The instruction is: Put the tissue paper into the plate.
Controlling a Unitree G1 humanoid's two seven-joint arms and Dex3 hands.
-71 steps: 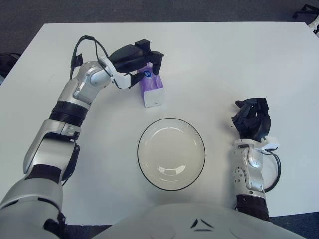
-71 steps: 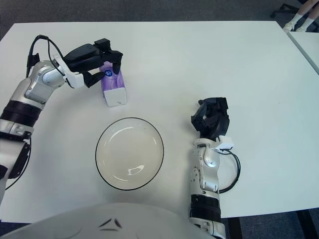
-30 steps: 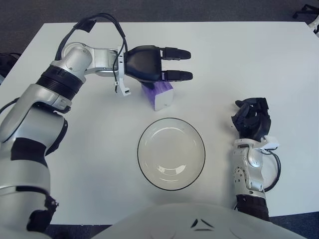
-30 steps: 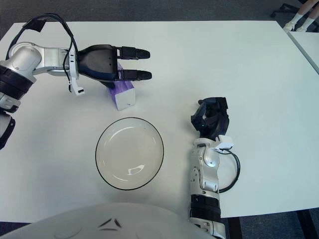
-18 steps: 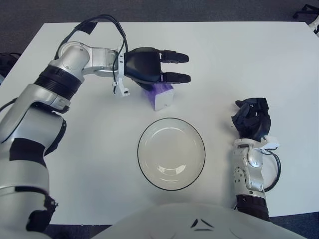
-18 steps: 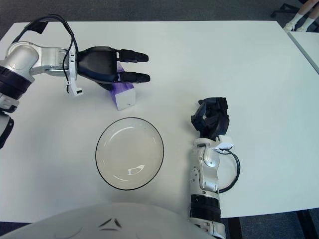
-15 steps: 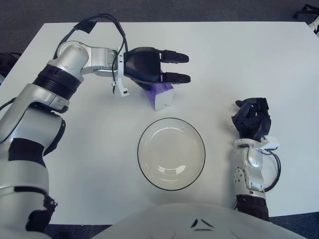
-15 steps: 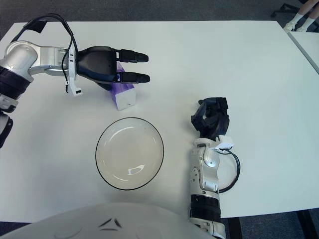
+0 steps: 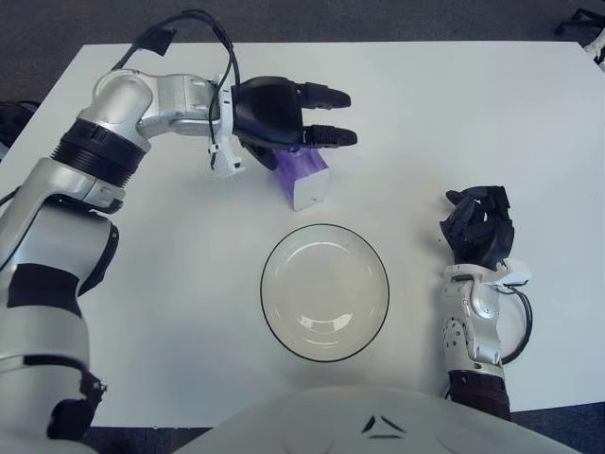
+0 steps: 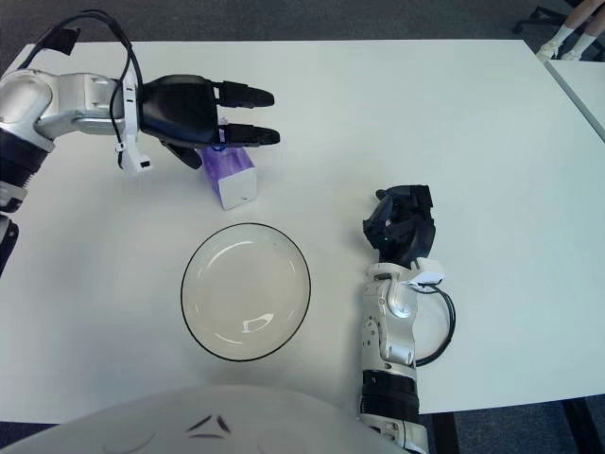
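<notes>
Two hands: the left hand hovers over the far end of the small purple-and-white tissue packet, fingers spread and straight, gripping nothing; the right hand shows to the right of the plate, fingers curled in, holding nothing.
Tissue packet: lying on the white table, just beyond the far rim of the round clear glass plate with a dark edge, not in it; its near white end is in view, its far end sits under the dark palm.
Plate: nothing in it.
Risk, grasp: the straight fingers reach past the packet, so closing from here may catch only a corner and let it twist free.
Risk, nudge: a low palm could push the light packet sideways across the smooth top.
Risk, drop: a release too soon would probably land it on the rim.
Surface: plain white tabletop.
Room: dark carpet beyond the table edge; a chair base at the far right corner.
</notes>
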